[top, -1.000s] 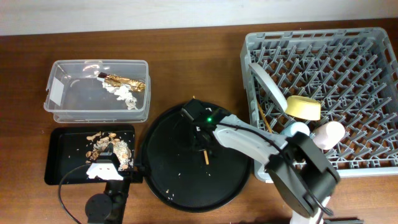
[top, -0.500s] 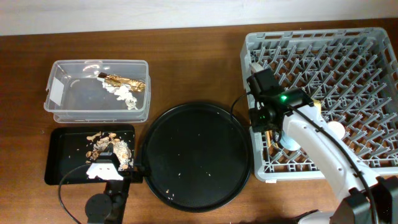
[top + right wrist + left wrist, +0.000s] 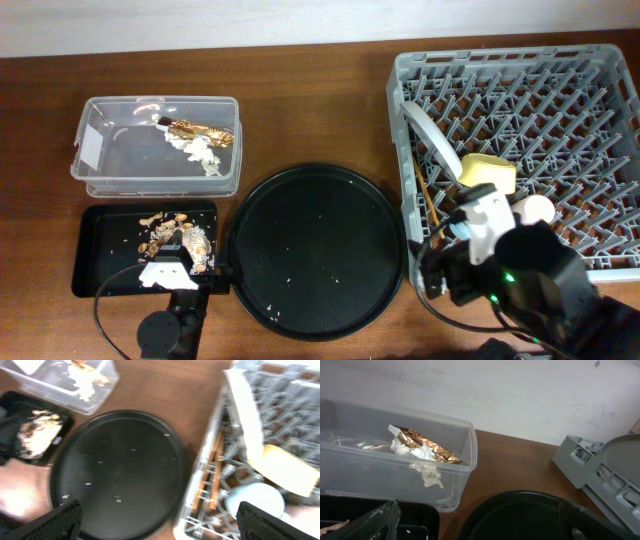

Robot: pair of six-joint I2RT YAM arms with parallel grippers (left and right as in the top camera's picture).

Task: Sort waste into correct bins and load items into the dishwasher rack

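The dishwasher rack (image 3: 560,110) holds a grey plate (image 3: 432,135) on edge, a yellow bowl (image 3: 487,173), a pink cup (image 3: 537,208) and chopsticks (image 3: 428,198). From the right wrist I see the chopsticks (image 3: 212,470) lying beside a blue cup (image 3: 252,500). My right gripper (image 3: 160,525) hangs open above the rack's left rim, holding nothing. A clear tub (image 3: 120,150) contains the gold wrapper (image 3: 200,131) and tissue (image 3: 203,153). Food scraps (image 3: 178,237) lie in the shallow black tray (image 3: 110,250). My left gripper (image 3: 480,527) stays open and empty at that tray's near edge.
A large round black tray (image 3: 318,247) with a few crumbs lies between the bins and the rack. My right arm (image 3: 510,275) covers the rack's near left corner. A cable (image 3: 105,300) loops near the left arm's base.
My right gripper carried a chopstick from the round tray to the rack, opened, and pulled back toward the near edge. The left arm has not moved.
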